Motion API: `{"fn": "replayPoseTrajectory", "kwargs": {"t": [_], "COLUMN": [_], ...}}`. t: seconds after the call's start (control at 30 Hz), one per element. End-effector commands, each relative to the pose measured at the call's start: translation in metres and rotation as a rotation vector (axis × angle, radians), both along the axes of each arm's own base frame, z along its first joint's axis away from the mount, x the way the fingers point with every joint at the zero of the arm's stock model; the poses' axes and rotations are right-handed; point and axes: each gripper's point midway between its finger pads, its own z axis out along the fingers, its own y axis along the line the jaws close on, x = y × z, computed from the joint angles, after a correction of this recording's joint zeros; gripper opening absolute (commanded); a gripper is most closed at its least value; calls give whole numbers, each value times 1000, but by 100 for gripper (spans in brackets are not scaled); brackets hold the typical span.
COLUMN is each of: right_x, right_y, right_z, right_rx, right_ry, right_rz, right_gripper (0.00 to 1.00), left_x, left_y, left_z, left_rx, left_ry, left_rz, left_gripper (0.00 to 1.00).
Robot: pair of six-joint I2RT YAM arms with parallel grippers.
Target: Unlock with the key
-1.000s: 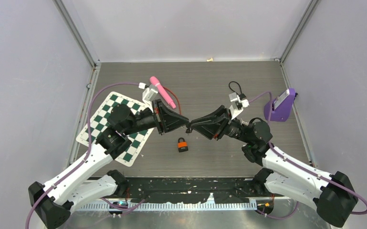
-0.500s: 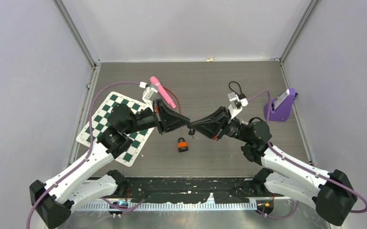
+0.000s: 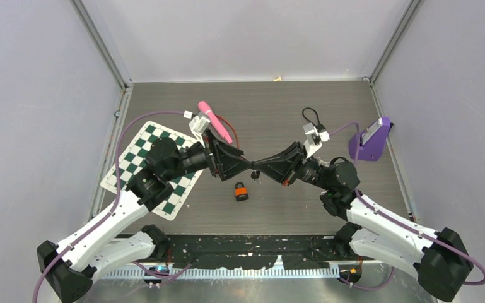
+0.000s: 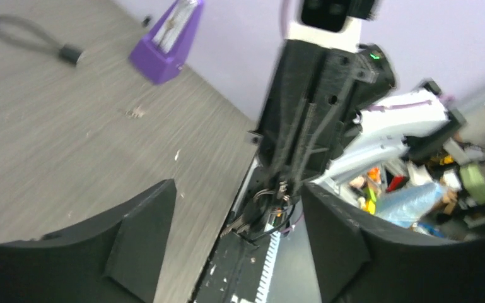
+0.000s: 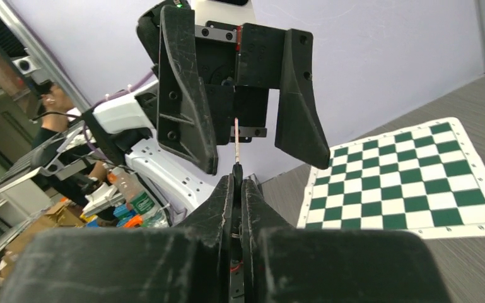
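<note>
Holding the key (image 5: 236,140), the right gripper (image 5: 236,180) has its jaws clamped on it. The left gripper (image 4: 236,196) faces it tip to tip, jaws apart on either side of the key tip. You have yet to insert and turn. The orange padlock (image 3: 241,191) lies just below both grippers on the grey wood-grain table (image 3: 290,107). A chessboard mat (image 3: 132,161) lies beneath the left arm, and plain walls enclose the cell.
</note>
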Motion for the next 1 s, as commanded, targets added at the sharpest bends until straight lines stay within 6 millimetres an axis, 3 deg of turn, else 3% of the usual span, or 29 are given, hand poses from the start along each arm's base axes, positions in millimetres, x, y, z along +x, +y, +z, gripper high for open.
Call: {"fn": "replayPoseTrajectory", "kwargs": {"t": [0.0,0.03,0.07,0.2,0.33,0.7,0.97], "right_x": [12,15,17,27,33,39,39], "right_y": [-15,-17,-21,-35,-44,-53,-52], "right_z": [-6,-12,-16,-34,-51,-95,-113], "right_rx": [3,-11,-12,-22,-47,-117,-147], "right_ry": [1,17,22,67,110,200,228], "right_rz": [-128,-144,-177,-278,-341,-400,-395], "right_gripper": [5,5,5,5,5,5,5], "left_x": [33,38,43,53,50,36,35], "left_y": [30,41,50,85,95,61,30], "left_z": [-26,-38,-46,-80,-113,-216,-262], "left_rx": [178,240,282,427,530,787,908], "left_ry": [66,104,129,254,403,803,955], "left_rz": [273,336,388,580,632,543,528], "left_gripper": [88,97,99,100,100,98,86]}}
